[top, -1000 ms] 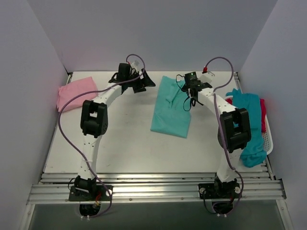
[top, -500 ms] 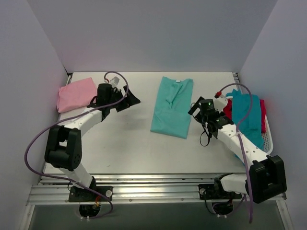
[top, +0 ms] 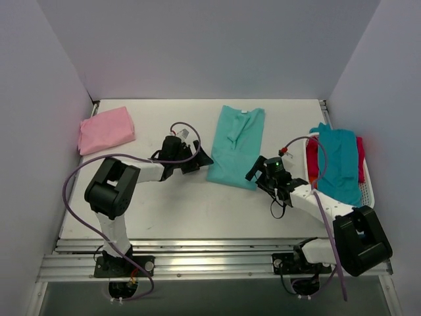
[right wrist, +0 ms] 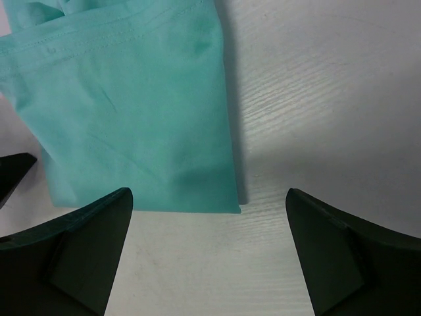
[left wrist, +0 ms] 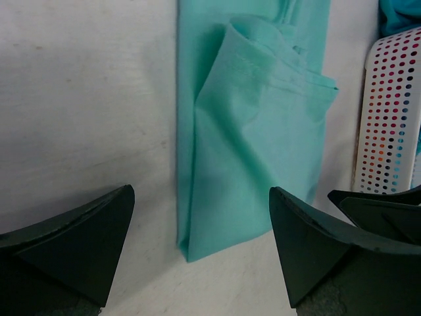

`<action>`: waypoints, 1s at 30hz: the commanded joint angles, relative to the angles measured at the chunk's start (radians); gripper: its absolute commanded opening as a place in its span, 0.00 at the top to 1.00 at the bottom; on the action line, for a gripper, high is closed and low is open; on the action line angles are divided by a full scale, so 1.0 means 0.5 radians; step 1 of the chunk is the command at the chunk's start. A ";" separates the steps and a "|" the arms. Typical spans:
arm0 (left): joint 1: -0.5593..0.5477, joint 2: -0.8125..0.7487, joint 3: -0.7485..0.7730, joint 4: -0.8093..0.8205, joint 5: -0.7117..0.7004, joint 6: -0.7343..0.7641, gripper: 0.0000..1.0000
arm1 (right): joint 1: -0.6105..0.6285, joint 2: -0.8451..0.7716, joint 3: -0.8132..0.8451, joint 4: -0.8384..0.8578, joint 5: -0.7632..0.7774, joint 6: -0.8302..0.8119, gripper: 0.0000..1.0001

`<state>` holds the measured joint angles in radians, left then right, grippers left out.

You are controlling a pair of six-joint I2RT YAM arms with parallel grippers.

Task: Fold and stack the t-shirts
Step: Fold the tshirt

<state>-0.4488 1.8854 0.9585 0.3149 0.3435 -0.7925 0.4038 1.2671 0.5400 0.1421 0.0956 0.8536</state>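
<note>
- while both arms reached low over the table (top: pixel 177 204), the left gripper (top: pixel 200 158) had its fingers spread wide with nothing between them.
- just ahead of that gripper lay the mint-teal t-shirt (top: pixel 237 148), flat on the table and folded into a long strip.
- seen from the left wrist, the shirt's (left wrist: pixel 253 131) near corner lay in the gap of the left gripper (left wrist: pixel 200 189), not touching either finger.
- the right gripper (top: pixel 253 172) was spread too and held nothing; in its wrist view the shirt's (right wrist: pixel 131 112) other near corner lay just ahead of the right gripper (right wrist: pixel 207 191), the cloth running toward its left finger.
- a folded pink t-shirt (top: pixel 105 130) lay well apart behind the left gripper.
- out beyond the right gripper, a darker teal-blue t-shirt (top: pixel 339 164) was draped over a red t-shirt (top: pixel 310 158) in a white basket (top: pixel 368 191).
</note>
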 commanded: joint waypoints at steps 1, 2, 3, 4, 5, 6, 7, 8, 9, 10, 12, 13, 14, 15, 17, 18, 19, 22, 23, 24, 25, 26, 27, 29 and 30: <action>-0.063 0.153 0.083 0.045 -0.024 -0.056 0.05 | 0.021 0.082 -0.006 0.130 -0.038 0.032 0.03; -0.069 0.174 0.099 0.045 -0.015 -0.072 0.05 | 0.024 0.101 -0.003 0.139 -0.047 0.029 0.03; -0.081 0.199 0.126 0.045 -0.003 -0.072 0.05 | 0.024 0.141 0.006 0.148 -0.053 0.032 0.03; -0.081 0.205 0.135 0.036 0.006 -0.075 0.05 | 0.030 0.156 0.009 0.161 -0.062 0.035 0.04; -0.081 0.211 0.151 0.018 0.031 -0.069 0.05 | 0.033 0.169 0.015 0.170 -0.068 0.032 0.04; -0.081 0.214 0.163 -0.004 0.037 -0.063 0.05 | 0.033 0.184 0.015 0.173 -0.071 0.039 0.04; -0.081 0.211 0.178 -0.046 0.034 -0.053 0.05 | 0.042 0.199 0.012 0.185 -0.084 0.042 0.05; -0.081 0.205 0.179 -0.065 0.031 -0.041 0.05 | 0.045 0.202 0.009 0.197 -0.090 0.045 0.06; -0.081 0.190 0.175 -0.074 0.028 -0.038 0.05 | 0.051 0.212 0.003 0.213 -0.096 0.054 0.08; -0.078 0.178 0.166 -0.087 0.022 -0.035 0.05 | 0.058 0.212 -0.009 0.225 -0.099 0.063 0.09; -0.081 0.162 0.160 -0.090 0.028 -0.032 0.05 | 0.082 0.233 -0.021 0.265 -0.099 0.078 0.12; -0.081 0.156 0.157 -0.099 0.031 -0.032 0.05 | 0.091 0.242 -0.028 0.271 -0.102 0.091 0.14; -0.078 0.150 0.148 -0.102 0.046 -0.032 0.05 | 0.110 0.251 -0.031 0.280 -0.105 0.094 0.17; -0.081 0.147 0.142 -0.102 0.058 -0.032 0.05 | 0.122 0.273 -0.034 0.292 -0.108 0.100 0.21; -0.081 0.120 0.105 -0.108 0.065 -0.035 0.05 | 0.143 0.282 -0.046 0.314 -0.108 0.106 0.31; -0.084 0.104 0.084 -0.102 0.062 -0.035 0.05 | 0.143 0.288 -0.055 0.326 -0.111 0.112 0.36; -0.084 0.089 0.065 -0.099 0.055 -0.029 0.05 | 0.143 0.288 -0.061 0.332 -0.111 0.112 0.40; -0.084 0.012 -0.027 -0.111 0.010 -0.010 0.05 | 0.143 0.295 -0.086 0.342 -0.111 0.112 0.61; -0.081 -0.018 -0.063 -0.120 -0.003 -0.004 0.05 | 0.143 0.298 -0.095 0.348 -0.108 0.112 0.66; -0.081 -0.034 -0.076 -0.136 -0.012 -0.001 0.05 | 0.143 0.301 -0.101 0.348 -0.105 0.115 0.69; -0.081 -0.046 -0.088 -0.145 -0.024 0.008 0.05 | 0.143 0.304 -0.104 0.348 -0.105 0.115 0.71; -0.078 -0.071 -0.101 -0.151 -0.027 0.011 0.05 | 0.143 0.307 -0.107 0.351 -0.099 0.115 0.73; -0.084 -0.086 -0.131 -0.154 -0.027 0.011 0.05 | 0.147 0.316 -0.107 0.348 -0.102 0.115 0.79; -0.087 -0.126 -0.168 -0.145 -0.018 0.011 0.05 | 0.144 0.322 -0.104 0.351 -0.096 0.112 0.83; -0.093 -0.135 -0.202 -0.142 -0.015 0.008 0.05 | 0.143 0.334 -0.110 0.354 -0.096 0.112 0.83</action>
<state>-0.4904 1.8488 0.9058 0.3225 0.3618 -0.8181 0.4721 1.4185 0.4942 0.3141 0.0368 0.9134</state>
